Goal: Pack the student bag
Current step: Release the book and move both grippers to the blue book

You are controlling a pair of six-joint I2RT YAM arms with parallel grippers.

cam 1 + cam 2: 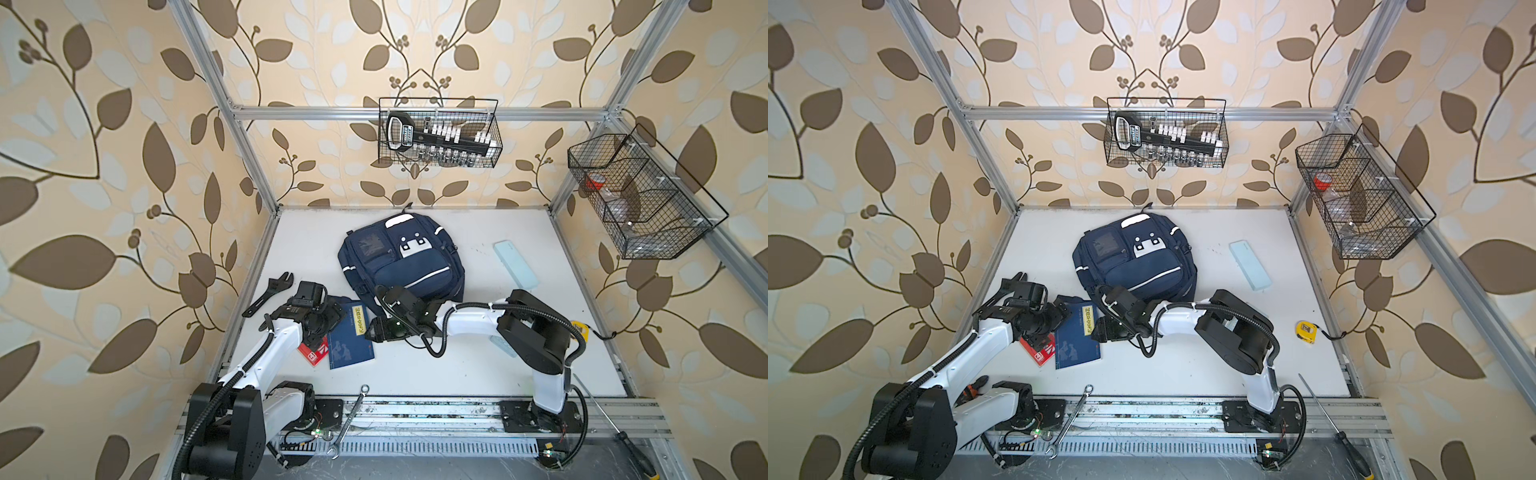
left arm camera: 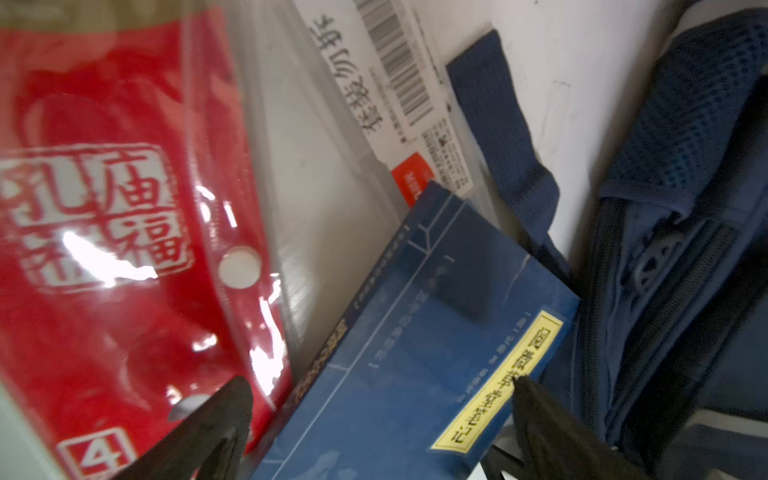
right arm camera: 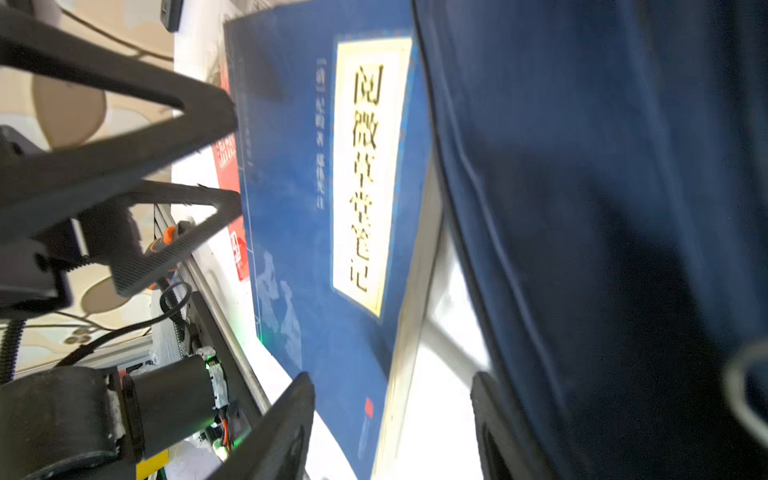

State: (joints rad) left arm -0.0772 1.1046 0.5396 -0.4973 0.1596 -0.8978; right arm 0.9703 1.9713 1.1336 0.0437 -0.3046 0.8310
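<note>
The student bag point(image 1: 401, 257) lies front-up on the middle of the white counter point(image 1: 457, 374), toward the back wall. Both claws sit at its near edge. The left claw point(image 2: 378, 395) hangs spread wide over a blue book point(image 1: 349, 336) that touches the bag's near-left corner. The right claw point(image 3: 392, 386) points at the book's other side, jaws partly apart and gripping nothing. A red pouch point(image 1: 313, 353) lies partly under the book. A black wrench point(image 1: 270, 293) lies by the left edge and a pale blue case point(image 1: 515, 264) lies right of the bag. Bare counter lies between the bag and the case, and along the front.
</note>
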